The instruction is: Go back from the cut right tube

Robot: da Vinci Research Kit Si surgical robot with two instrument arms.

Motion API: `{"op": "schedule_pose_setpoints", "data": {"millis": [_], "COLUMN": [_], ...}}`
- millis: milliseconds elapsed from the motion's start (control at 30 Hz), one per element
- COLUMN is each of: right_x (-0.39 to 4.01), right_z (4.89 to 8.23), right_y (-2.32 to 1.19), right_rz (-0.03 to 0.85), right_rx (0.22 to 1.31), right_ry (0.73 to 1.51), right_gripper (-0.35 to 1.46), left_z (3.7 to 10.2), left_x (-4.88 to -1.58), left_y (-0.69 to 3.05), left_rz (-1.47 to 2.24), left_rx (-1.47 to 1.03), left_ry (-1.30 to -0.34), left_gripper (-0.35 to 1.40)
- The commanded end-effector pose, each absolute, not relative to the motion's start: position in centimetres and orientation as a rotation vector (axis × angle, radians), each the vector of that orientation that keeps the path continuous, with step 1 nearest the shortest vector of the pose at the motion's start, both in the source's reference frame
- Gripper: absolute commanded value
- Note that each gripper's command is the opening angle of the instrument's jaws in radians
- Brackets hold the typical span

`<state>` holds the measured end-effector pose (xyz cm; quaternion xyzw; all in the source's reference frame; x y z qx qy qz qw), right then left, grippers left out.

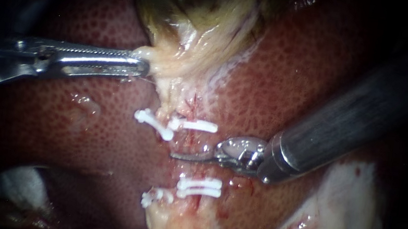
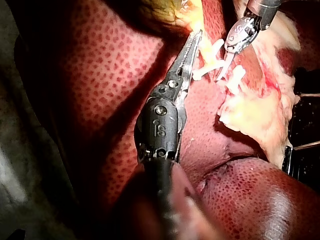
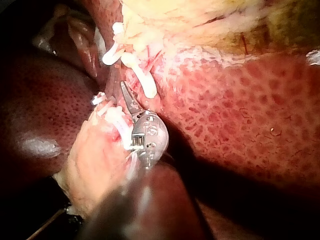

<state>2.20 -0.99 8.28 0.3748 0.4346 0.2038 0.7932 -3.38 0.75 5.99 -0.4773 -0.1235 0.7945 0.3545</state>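
Observation:
My left instrument point(image 1: 143, 62) comes in from the left, its jaws shut on pale tissue at the neck of the gallbladder point(image 1: 197, 8). Two white clips point(image 1: 197, 125) sit below that grip, and more clips point(image 1: 199, 186) lie lower down. My right instrument point(image 1: 177, 154) enters from the upper right. Its thin curved blades lie shut in the red gap between the upper and lower clips, where the right tube is parted. In the right wrist view the blades point(image 3: 126, 95) point between the clips point(image 3: 142, 80). The left wrist view shows my left jaws point(image 2: 196, 36) on the yellow tissue.
Dark red, mottled liver point(image 1: 73, 108) surrounds the site. Pale fatty tissue point(image 1: 345, 201) with blood streaks lies at the lower right, under my right shaft. White gauze point(image 1: 21, 185) shows at the lower left.

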Motion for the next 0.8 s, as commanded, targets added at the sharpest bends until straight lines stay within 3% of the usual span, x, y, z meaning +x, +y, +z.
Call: {"op": "schedule_pose_setpoints", "data": {"millis": [33,200,367,467,800], "right_x": [2.20,2.20,2.19,2.17,2.09], "right_z": [8.28,8.28,8.27,8.27,8.23], "right_y": [-0.99,-0.99,-1.00,-1.01,-1.05], "right_rz": [0.440,0.441,0.443,0.439,0.406], "right_rx": [0.804,0.804,0.805,0.808,0.828], "right_ry": [0.938,0.947,0.968,0.981,0.996], "right_gripper": [-0.35,-0.35,0.57,0.94,1.08], "left_z": [5.99,5.99,5.99,6.00,6.01], "left_x": [-3.38,-3.38,-3.38,-3.38,-3.36], "left_y": [0.75,0.75,0.75,0.75,0.75], "left_rz": [2.054,2.054,2.054,2.054,2.054], "left_rx": [-1.233,-1.233,-1.234,-1.234,-1.234], "left_ry": [-0.319,-0.319,-0.319,-0.319,-0.320], "left_gripper": [-0.35,-0.35,-0.35,-0.35,-0.35]}}
